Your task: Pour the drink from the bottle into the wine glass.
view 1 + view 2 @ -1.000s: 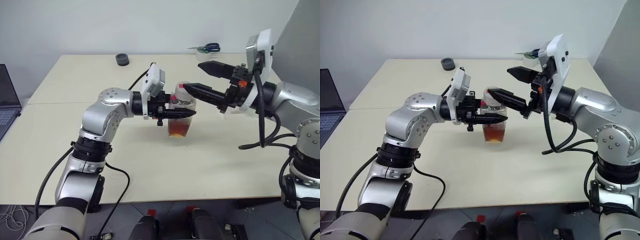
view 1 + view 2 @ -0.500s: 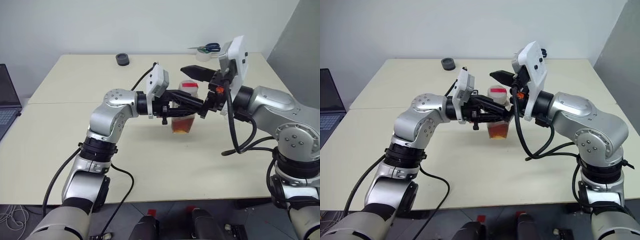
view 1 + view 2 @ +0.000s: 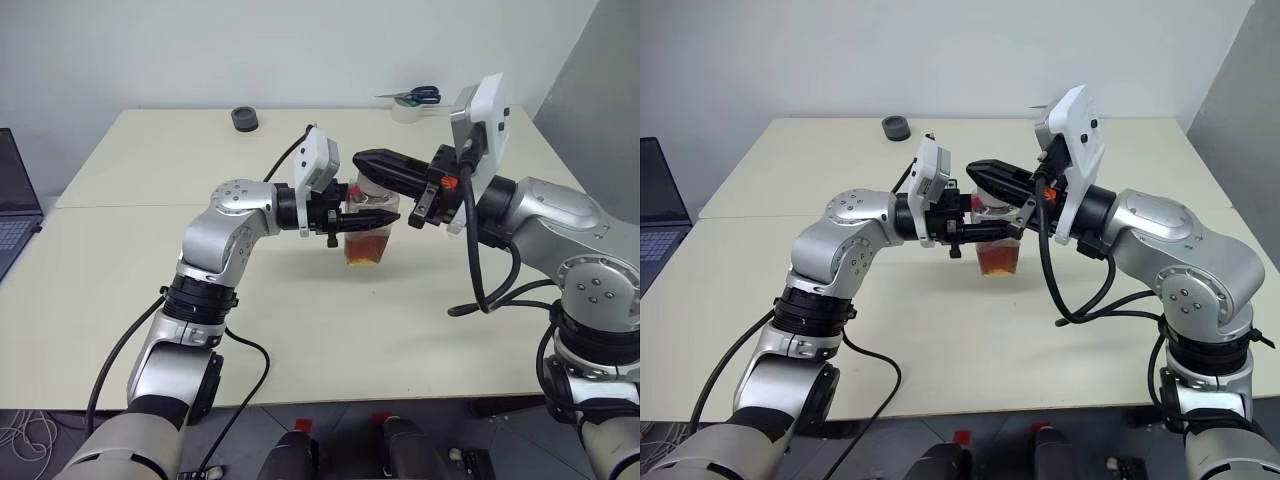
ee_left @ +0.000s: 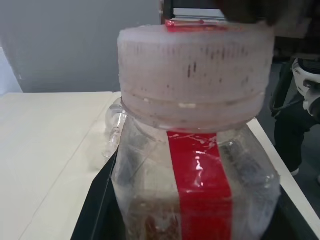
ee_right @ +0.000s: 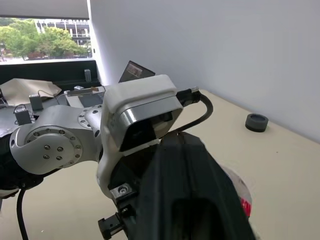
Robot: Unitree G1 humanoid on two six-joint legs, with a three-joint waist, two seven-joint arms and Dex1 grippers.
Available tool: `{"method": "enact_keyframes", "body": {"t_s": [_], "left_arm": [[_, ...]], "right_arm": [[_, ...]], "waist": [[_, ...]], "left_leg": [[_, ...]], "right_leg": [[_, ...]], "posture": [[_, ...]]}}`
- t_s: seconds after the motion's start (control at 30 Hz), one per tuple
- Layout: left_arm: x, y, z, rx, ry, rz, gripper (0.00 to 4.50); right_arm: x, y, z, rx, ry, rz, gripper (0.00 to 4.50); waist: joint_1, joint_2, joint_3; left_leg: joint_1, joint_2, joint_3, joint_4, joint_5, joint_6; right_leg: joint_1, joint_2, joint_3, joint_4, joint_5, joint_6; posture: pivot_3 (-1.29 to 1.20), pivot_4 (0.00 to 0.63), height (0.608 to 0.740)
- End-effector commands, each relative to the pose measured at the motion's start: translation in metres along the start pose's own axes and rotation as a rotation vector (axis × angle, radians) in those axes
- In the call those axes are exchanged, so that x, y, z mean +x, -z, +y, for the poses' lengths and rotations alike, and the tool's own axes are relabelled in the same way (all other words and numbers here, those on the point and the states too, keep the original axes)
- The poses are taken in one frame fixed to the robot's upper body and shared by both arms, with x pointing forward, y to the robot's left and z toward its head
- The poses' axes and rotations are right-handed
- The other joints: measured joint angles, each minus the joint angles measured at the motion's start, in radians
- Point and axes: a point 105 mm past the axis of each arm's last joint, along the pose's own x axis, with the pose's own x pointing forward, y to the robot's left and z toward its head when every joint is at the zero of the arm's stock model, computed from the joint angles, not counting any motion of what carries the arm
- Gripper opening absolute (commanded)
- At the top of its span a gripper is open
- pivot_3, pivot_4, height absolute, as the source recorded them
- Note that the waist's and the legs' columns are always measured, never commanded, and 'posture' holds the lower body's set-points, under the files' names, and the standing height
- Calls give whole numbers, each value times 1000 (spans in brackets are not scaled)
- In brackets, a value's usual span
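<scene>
While the bottle (image 3: 366, 228) is held above the table (image 3: 150, 250) with the drink (image 3: 365, 246) low inside, its body is being clamped by the left gripper (image 3: 372, 219), and its cap (image 4: 195, 75) is being pinched by the right gripper (image 3: 366, 163).

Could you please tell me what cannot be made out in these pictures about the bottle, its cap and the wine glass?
- Right gripper and white cap: in the eye views the black fingers cover the cap, so actual contact cannot be confirmed.
- Bottle base and drink level: cut off by the left wrist view's lower edge.
- Wine glass: mostly hidden behind the bottle in the left wrist view.
</scene>
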Motion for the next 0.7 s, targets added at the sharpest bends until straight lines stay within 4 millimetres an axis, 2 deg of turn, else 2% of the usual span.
{"method": "enact_keyframes", "body": {"t_s": [0.03,0.13,0.47,0.5,0.7], "left_arm": [[1,-25,-2,72,16,-63,1732],[1,-25,-1,72,14,-65,1732],[1,-27,-1,74,14,-71,1732],[1,-27,-1,74,14,-71,1732],[1,-27,-1,73,16,-72,1732]], "right_arm": [[-4,-4,-1,5,7,-17,258],[-6,-6,-1,18,0,-24,958],[-5,-5,-10,16,62,-29,4299],[-5,-4,-10,17,63,-27,4456],[-5,-3,-11,31,69,-31,4456]], "waist": [[0,0,0],[0,0,0],[0,0,0],[0,0,0],[0,0,0]], "left_leg": [[0,0,0,0,0,0],[0,0,0,0,0,0],[0,0,0,0,0,0],[0,0,0,0,0,0],[0,0,0,0,0,0]], "right_leg": [[0,0,0,0,0,0],[0,0,0,0,0,0],[0,0,0,0,0,0],[0,0,0,0,0,0],[0,0,0,0,0,0]], "posture": [[0,150,740],[0,150,740],[0,150,740],[0,150,740],[0,150,740]]}}
